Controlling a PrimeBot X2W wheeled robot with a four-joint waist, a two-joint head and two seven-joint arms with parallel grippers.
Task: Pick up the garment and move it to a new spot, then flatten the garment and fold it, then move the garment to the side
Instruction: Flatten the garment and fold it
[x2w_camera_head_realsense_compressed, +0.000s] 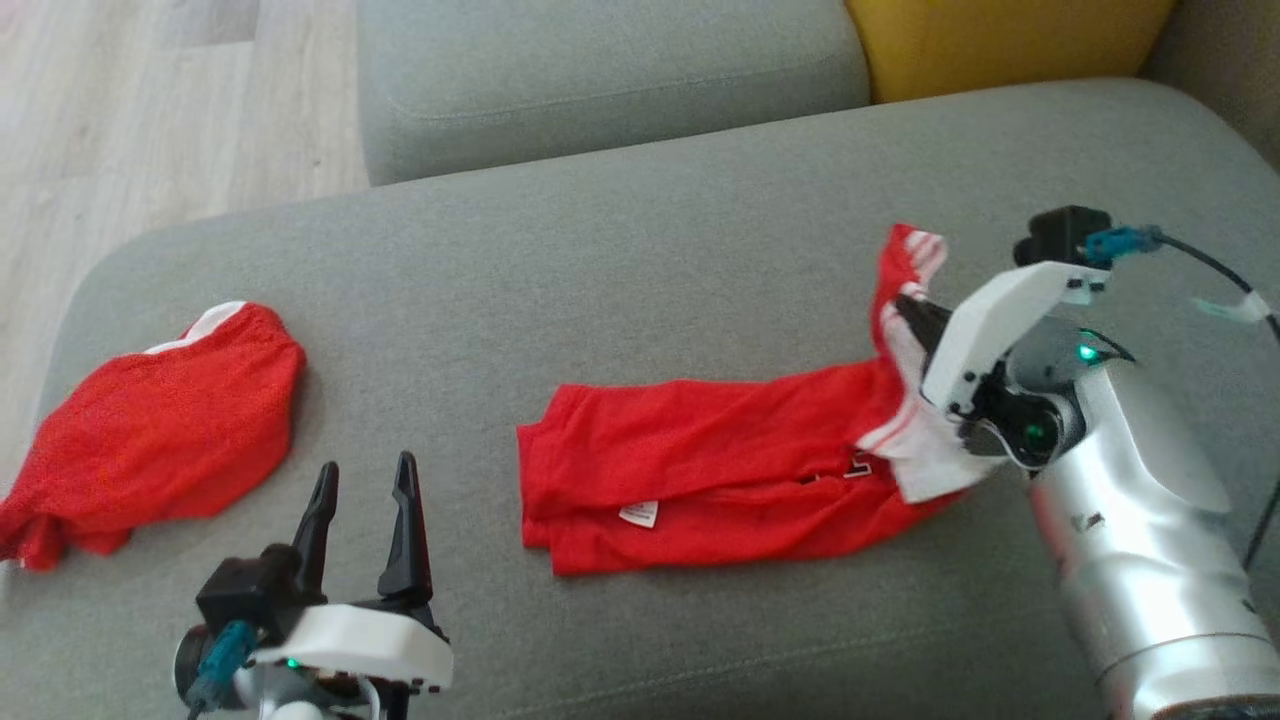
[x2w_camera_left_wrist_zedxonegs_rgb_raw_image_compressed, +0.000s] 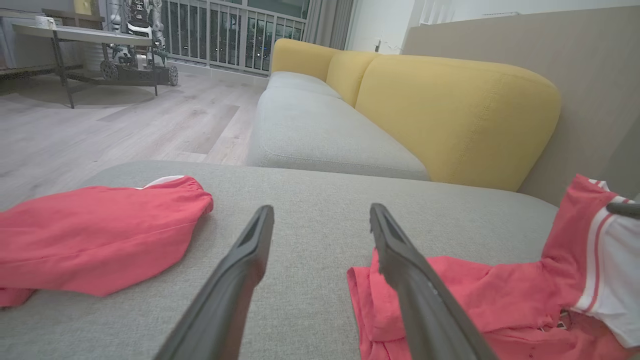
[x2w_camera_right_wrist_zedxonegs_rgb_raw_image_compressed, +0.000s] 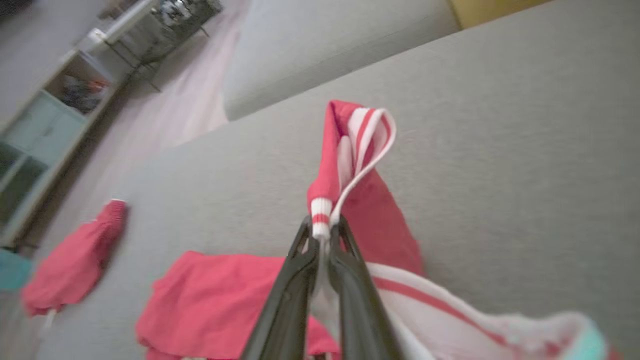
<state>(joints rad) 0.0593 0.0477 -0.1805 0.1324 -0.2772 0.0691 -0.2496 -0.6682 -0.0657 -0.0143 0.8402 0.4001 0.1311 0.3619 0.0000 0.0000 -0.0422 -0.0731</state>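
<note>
At the near edge of the seat (x2w_camera_head_realsense_compressed: 600, 250), toward its left, the left hand (x2w_camera_head_realsense_compressed: 366, 465) hovers with its two fingers spread wide and nothing between them, pointing away across the grey fabric. Just beyond it and to its right, about the middle of the seat, lies the garment (x2w_camera_head_realsense_compressed: 700, 450). It is a red jersey, folded into a long band whose long axis runs left to right along the seat. Its left end is a doubled, fairly square edge lying flat, with a small white label (x2w_camera_head_realsense_compressed: 640, 513) near the front, and it is close to the left hand's right finger. Toward the seat's right side, the right hand (x2w_camera_head_realsense_compressed: 910, 310) is clamped shut on the white-and-red striped trim (x2w_camera_head_realsense_compressed: 925, 250). That corner stands lifted off the seat while the rest of the cloth rests flat. The garment therefore stretches leftward from the gripping hand, and its free end is nearer the left arm than the right. Folding looks to be the step in hand, with one corner held. Folding the garment further would likely call for the right hand to bring the held end over toward the loose end. At the seat's left end a second red cloth (x2w_camera_head_realsense_compressed: 160, 430) sits bunched, well apart from the garment. Past the seat's far edge are another grey cushion (x2w_camera_head_realsense_compressed: 600, 80) and a yellow back (x2w_camera_head_realsense_compressed: 1000, 40).
</note>
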